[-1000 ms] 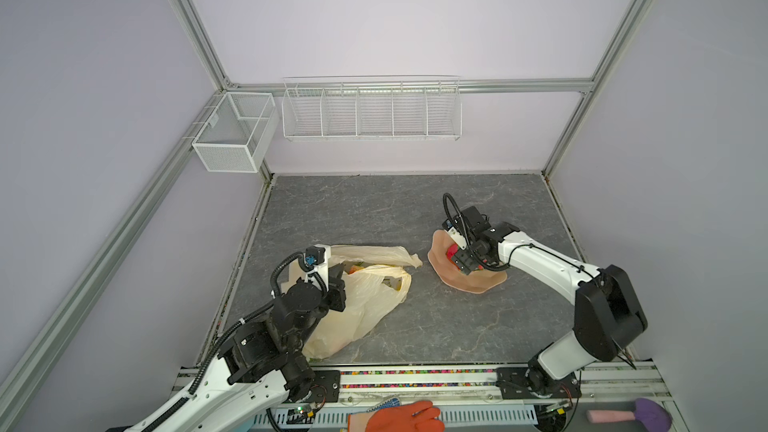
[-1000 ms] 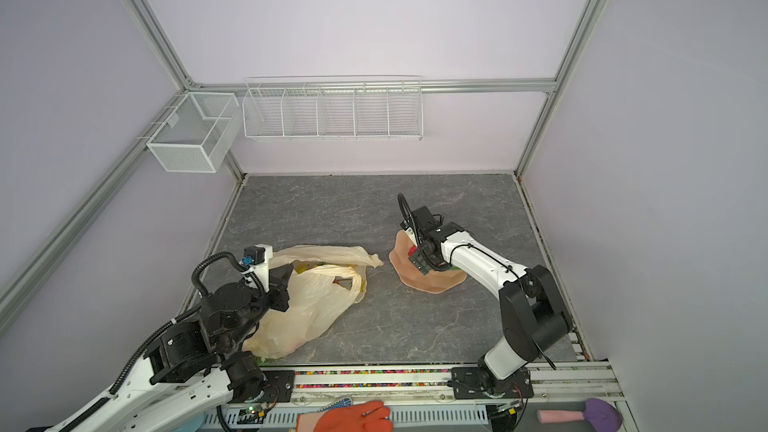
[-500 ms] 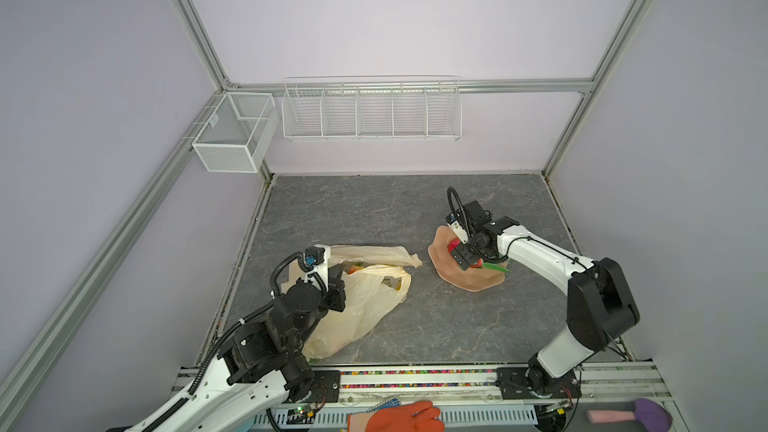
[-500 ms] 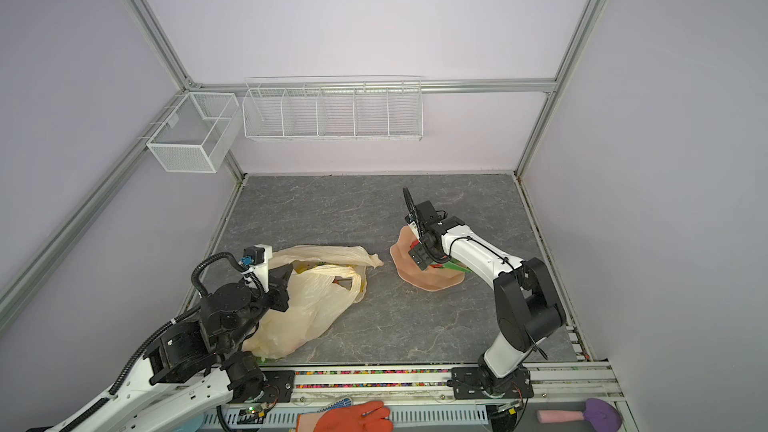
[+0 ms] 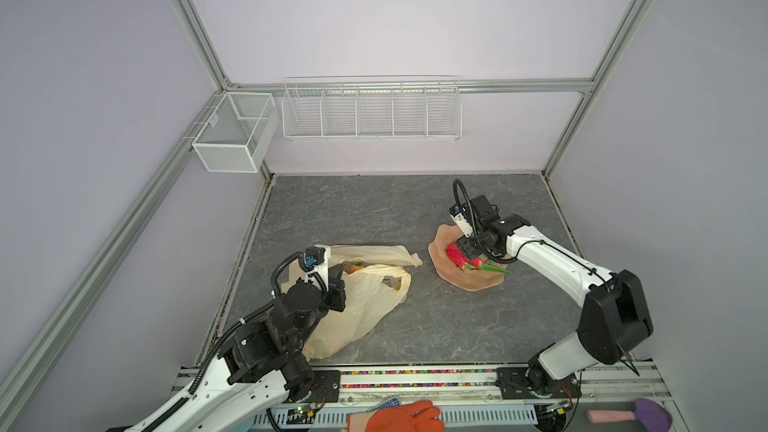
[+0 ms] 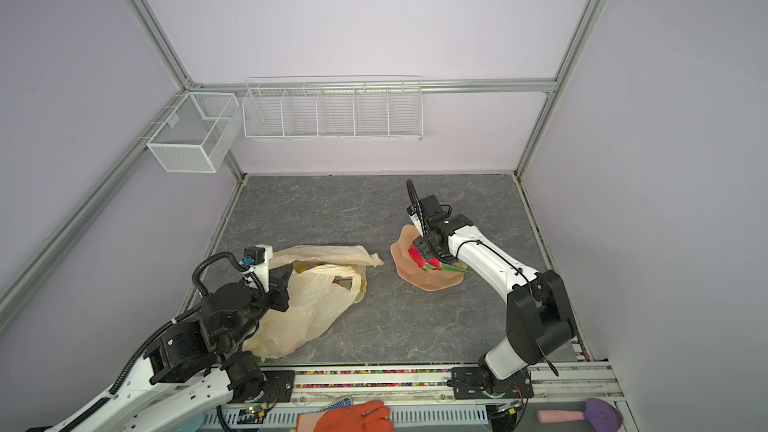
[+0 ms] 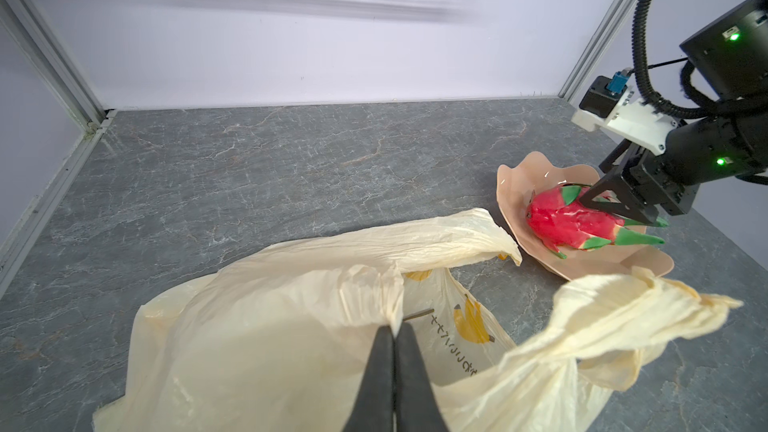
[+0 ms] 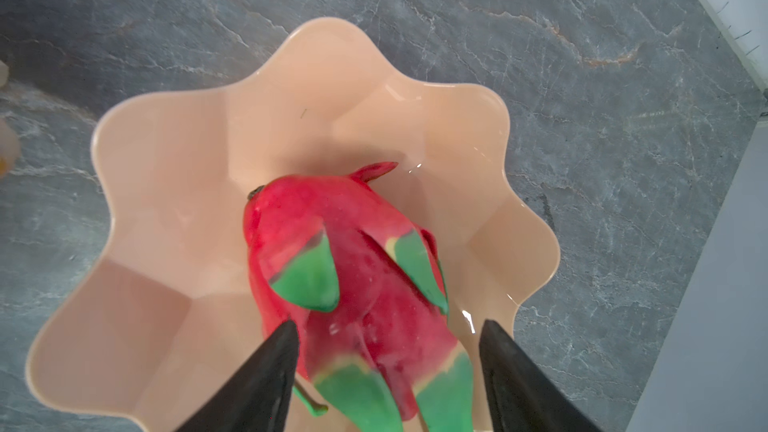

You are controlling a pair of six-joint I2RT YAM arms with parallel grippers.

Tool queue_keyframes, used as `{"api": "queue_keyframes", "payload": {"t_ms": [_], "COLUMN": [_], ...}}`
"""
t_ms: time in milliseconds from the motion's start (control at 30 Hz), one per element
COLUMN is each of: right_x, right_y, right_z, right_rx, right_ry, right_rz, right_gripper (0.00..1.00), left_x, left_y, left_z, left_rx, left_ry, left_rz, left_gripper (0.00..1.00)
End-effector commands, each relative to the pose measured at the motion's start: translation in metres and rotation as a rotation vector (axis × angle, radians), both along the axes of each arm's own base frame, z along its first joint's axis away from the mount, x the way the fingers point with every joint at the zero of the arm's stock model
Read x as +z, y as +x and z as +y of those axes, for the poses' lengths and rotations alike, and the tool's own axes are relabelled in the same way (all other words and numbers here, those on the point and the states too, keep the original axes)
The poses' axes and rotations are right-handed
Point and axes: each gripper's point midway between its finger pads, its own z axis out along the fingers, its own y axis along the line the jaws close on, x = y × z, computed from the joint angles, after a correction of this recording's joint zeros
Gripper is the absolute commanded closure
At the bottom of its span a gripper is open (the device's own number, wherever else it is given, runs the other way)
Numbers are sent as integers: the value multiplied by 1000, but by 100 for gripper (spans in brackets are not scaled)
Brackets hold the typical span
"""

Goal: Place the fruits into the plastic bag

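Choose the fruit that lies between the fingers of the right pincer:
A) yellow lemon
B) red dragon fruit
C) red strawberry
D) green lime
B: the right wrist view shows the dragon fruit on the peach plate, between the two fingers of the right pincer.

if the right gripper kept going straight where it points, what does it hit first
Probably the dragon fruit, lying between the open jaws of the right gripper; the peach plate is right under it.

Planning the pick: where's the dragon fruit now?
In both top views the dragon fruit lies on the peach plate, right of the plastic bag, between the fingers of the right gripper.
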Motion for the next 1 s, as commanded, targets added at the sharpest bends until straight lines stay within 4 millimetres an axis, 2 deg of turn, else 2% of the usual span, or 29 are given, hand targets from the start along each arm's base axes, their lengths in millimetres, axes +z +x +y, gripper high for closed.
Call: {"api": "queue_keyframes", "payload": {"t_ms": [0, 33, 133, 267, 367, 700, 967], "right_x": [8, 11, 15, 8, -2, -8, -35], "right_y": [-1, -1, -6, -21, -28, 1, 0], "right_z": [0, 1, 10, 21, 23, 16, 18], "right_rx": [3, 9, 71, 189, 261, 325, 359], "right_ry": [10, 18, 56, 87, 80, -5, -9], "right_rz": [4, 4, 41, 162, 255, 302, 426], "right_gripper": [10, 0, 12, 12, 12, 12, 12], "left_x": [6, 6, 6, 6, 6, 5, 4], "left_y": [0, 0, 0, 0, -1, -1, -1], "left_z": [2, 2, 2, 2, 1, 1, 2], "left_rx": [8, 9, 10, 8, 4, 2, 8], "left_ry": [-12, -12, -12, -14, -16, -14, -12], "left_rz": [-8, -9, -8, -8, -7, -2, -1], "left_gripper": [100, 100, 100, 100, 100, 100, 100]}}
